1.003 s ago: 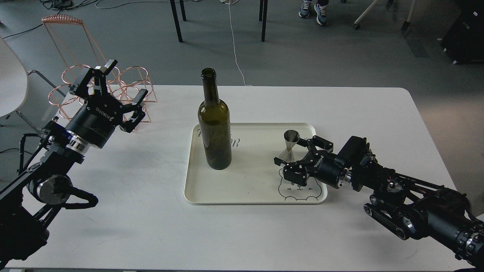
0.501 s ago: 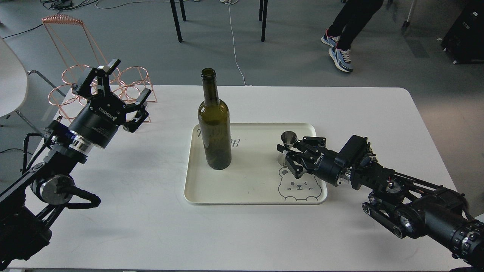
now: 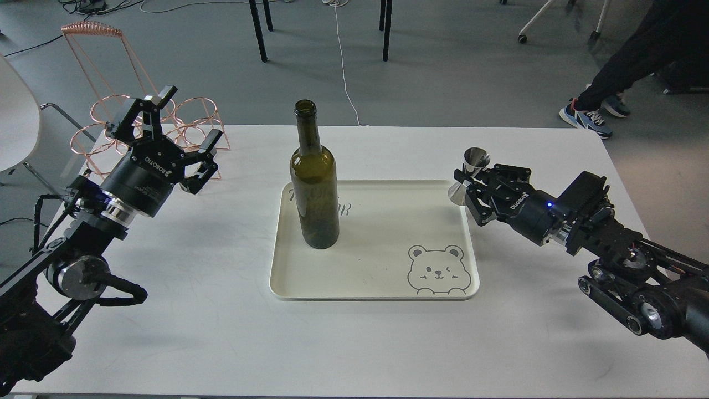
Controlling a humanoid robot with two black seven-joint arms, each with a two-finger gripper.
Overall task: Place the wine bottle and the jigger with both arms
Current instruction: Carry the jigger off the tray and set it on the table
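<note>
Since half a second ago the jigger (image 3: 468, 176) has risen off the tray (image 3: 376, 288) and now hangs tilted above the tray's far right corner, clamped in the right gripper (image 3: 475, 185). The wine bottle (image 3: 314, 183) stands upright on the tray's left side. The left gripper (image 3: 166, 130) hovers spread and empty by the copper wire rack (image 3: 105, 111).

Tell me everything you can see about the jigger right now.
The jigger is a small shiny steel hourglass cup, two cones joined at a narrow waist. It is tilted a little, open mouth up and toward the camera, wider cone below. The right gripper is shut on it around the waist and holds it in the air, over the right rim of the cream tray. Nothing else touches it; whether it holds liquid cannot be seen.
</note>
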